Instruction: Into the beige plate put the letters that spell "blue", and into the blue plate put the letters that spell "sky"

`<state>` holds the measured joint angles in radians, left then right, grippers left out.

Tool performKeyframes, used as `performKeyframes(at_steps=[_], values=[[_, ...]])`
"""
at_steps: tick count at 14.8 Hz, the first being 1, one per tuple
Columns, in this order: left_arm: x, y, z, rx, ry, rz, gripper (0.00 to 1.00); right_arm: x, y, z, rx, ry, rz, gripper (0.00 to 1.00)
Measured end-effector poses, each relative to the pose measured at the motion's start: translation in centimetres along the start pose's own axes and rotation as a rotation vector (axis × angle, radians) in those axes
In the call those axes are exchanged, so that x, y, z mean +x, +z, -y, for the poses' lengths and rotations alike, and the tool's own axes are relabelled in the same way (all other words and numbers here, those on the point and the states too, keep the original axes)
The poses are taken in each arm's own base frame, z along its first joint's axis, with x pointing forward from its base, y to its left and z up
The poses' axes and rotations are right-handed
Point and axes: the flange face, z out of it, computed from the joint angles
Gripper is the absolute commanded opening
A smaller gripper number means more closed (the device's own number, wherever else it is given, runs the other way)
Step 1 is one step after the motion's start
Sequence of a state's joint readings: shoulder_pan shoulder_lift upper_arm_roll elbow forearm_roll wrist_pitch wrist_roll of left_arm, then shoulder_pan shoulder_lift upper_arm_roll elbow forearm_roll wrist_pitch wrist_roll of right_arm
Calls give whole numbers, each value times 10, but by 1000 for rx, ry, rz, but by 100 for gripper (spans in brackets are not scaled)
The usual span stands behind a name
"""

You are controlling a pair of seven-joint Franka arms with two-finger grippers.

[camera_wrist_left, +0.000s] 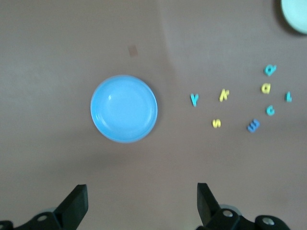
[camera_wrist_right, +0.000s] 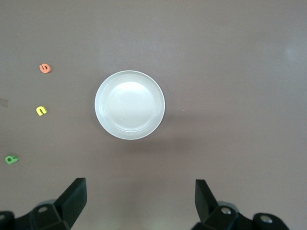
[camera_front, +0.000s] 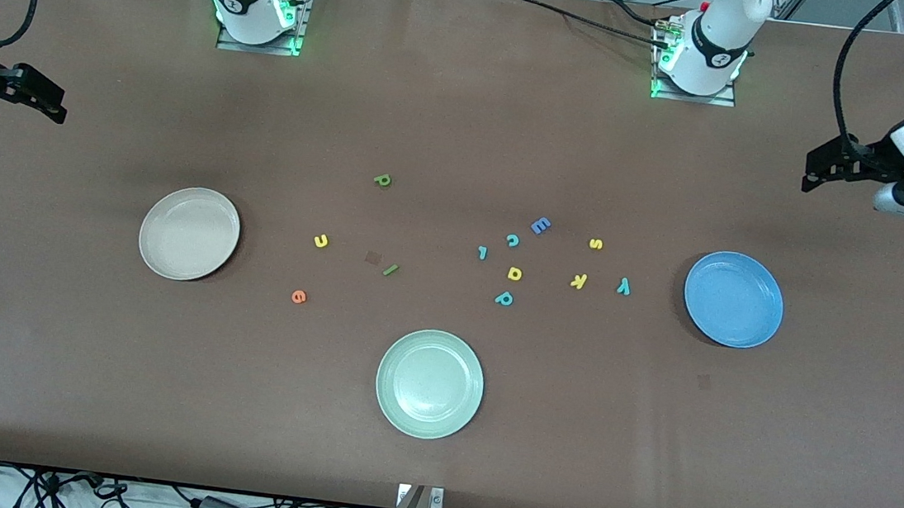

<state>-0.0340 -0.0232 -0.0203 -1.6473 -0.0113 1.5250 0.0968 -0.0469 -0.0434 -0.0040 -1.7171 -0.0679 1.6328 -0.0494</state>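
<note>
The beige plate [camera_front: 188, 234] lies toward the right arm's end and the blue plate [camera_front: 734, 299] toward the left arm's end, both empty. Between them on the table lie the green b [camera_front: 382, 180], yellow u [camera_front: 321, 241], green l [camera_front: 390, 269] and orange e [camera_front: 298, 296]. Closer to the blue plate lie the yellow s [camera_front: 596, 244], yellow k [camera_front: 579, 280] and teal y [camera_front: 623, 285]. My left gripper [camera_wrist_left: 142, 201] hangs open and empty, high over the table beside the blue plate. My right gripper [camera_wrist_right: 139, 199] hangs open and empty, high beside the beige plate.
A pale green plate [camera_front: 430, 383] sits nearer the front camera, midway along the table. A blue m, teal c [camera_front: 512, 240], yellow a-shaped letter [camera_front: 515, 273], teal p [camera_front: 504, 298] and a small teal piece [camera_front: 483, 252] lie beside the s, k and y.
</note>
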Motion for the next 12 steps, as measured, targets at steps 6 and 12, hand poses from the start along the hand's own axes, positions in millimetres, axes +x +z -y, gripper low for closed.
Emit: performKeyframes(at_steps=[6, 12], values=[[45, 81, -35, -6, 62, 151, 100, 9, 21, 13, 3, -26, 46, 100], [92, 165, -65, -2, 95, 179, 100, 41, 115, 138, 9, -187, 192, 100]])
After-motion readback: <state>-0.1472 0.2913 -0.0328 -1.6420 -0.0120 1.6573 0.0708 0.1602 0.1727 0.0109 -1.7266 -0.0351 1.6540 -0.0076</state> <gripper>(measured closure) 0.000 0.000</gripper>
